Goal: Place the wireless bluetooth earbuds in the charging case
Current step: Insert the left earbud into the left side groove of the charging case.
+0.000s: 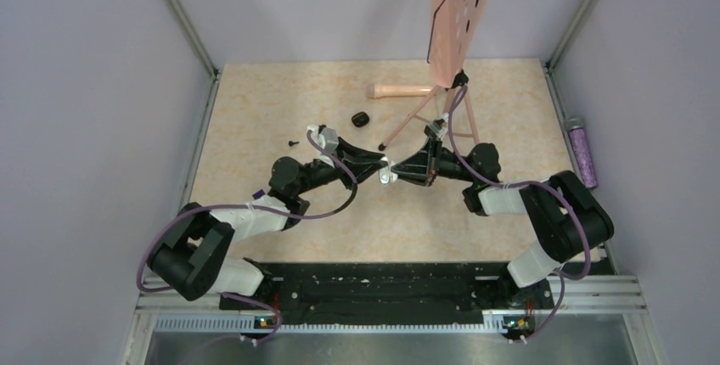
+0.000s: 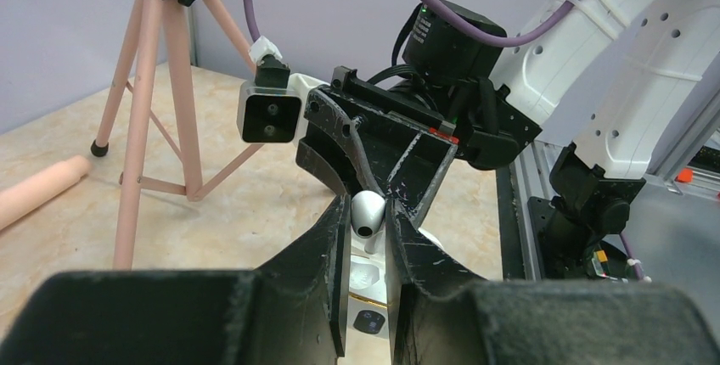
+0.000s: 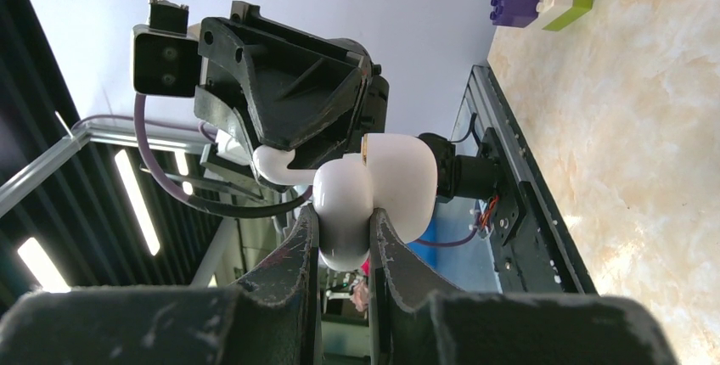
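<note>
- Insertion looks to be the step in hand: the left gripper [image 1: 378, 165] pinches a white earbud [image 2: 367, 212] between narrow fingers, its head showing above the tips.
- Open case [image 3: 395, 187] lies just beside the earbud, at 6 o'clock from it in the top view. Whether stem meets well I cannot tell.
- Right gripper [image 3: 341, 216] is clamped tight on the case.
- Next move calls for lining stem with well, pressing in, then letting go.
</note>
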`<control>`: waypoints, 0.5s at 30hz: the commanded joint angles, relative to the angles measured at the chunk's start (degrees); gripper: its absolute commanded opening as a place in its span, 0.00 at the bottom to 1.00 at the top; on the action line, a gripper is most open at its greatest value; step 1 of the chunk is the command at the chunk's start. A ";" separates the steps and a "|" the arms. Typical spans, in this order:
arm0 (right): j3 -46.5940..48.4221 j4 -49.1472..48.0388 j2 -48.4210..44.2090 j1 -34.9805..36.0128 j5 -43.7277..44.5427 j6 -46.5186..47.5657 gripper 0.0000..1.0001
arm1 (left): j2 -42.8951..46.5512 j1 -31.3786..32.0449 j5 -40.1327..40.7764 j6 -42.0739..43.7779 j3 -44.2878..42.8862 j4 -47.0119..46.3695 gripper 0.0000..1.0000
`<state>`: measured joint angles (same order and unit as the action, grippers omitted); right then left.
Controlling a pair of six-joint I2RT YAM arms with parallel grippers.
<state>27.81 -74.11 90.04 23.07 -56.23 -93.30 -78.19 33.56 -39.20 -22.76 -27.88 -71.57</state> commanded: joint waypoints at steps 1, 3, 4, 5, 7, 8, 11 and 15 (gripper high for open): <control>0.78 -2.82 -2.23 -0.40 0.07 0.07 0.00 | -0.43 0.37 -0.95 1.48 -2.00 -1.36 0.03; 0.84 -2.80 -2.32 -0.45 0.07 0.06 0.00 | -0.62 0.37 -0.70 1.82 -1.93 -1.12 0.03; 0.87 -2.80 -2.31 -0.42 0.07 -0.04 0.00 | -0.69 0.36 -0.77 1.89 -1.96 -1.12 0.03; 0.82 -2.80 -2.39 -0.46 0.09 -0.04 0.00 | -0.77 0.36 -0.73 1.95 -1.99 -1.04 0.03; 0.75 -2.82 -2.37 -0.42 0.14 -0.04 0.00 | -0.88 0.37 -0.67 2.23 -1.92 -0.86 0.03; 0.77 -2.87 -2.47 -0.42 0.10 -0.12 0.00 | -0.94 0.36 -0.62 2.34 -1.91 -0.79 0.03; 0.82 -3.21 -2.50 -0.44 0.08 -0.43 0.00 | -1.37 0.37 -0.47 2.59 -1.70 -0.75 0.03; 0.80 -3.73 -2.53 -0.41 0.14 -0.80 0.00 | -2.03 0.36 0.18 2.72 -1.06 -1.77 0.02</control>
<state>27.81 -74.13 89.95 23.07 -56.23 -93.76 -79.66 33.74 -39.18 -21.17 -27.99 -71.24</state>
